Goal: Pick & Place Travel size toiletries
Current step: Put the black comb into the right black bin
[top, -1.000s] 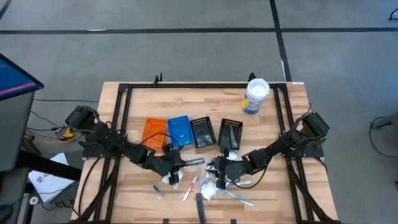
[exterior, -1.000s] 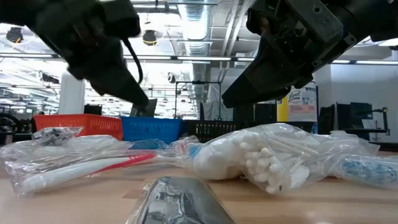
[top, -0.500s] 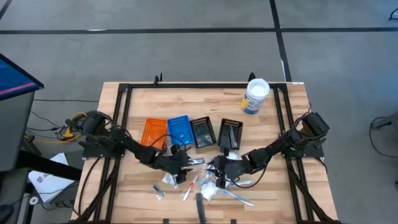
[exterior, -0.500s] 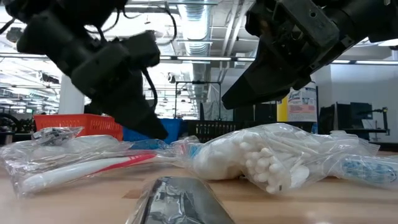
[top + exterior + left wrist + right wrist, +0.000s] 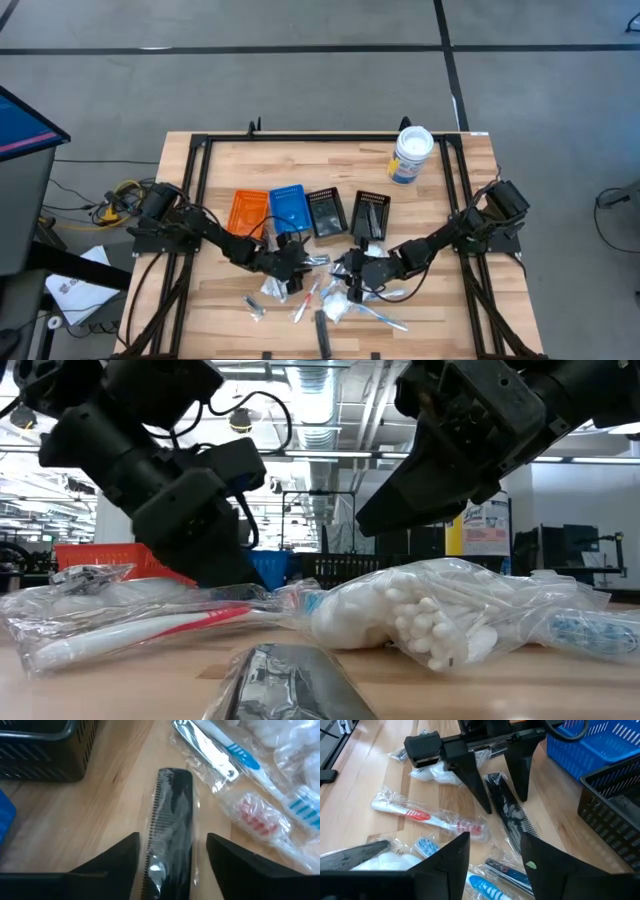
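Wooden table (image 5: 440, 300) is cluttered, left tool (image 5: 171, 851) spread wide straddling the wrapped black comb (image 5: 169, 822) by the black bin (image 5: 40, 750), right tool (image 5: 491, 851) open nearby, so that slippery wrap could easily squirt out when squeezed.

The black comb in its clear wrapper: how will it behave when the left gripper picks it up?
The comb lies flat between the open fingers of the left gripper. It looks like a straight moulded bar, so probably stiff and light. Its glossy wrapper may slip between the fingers. Being flat, it should not roll, though a pinch near one end could let it tilt.
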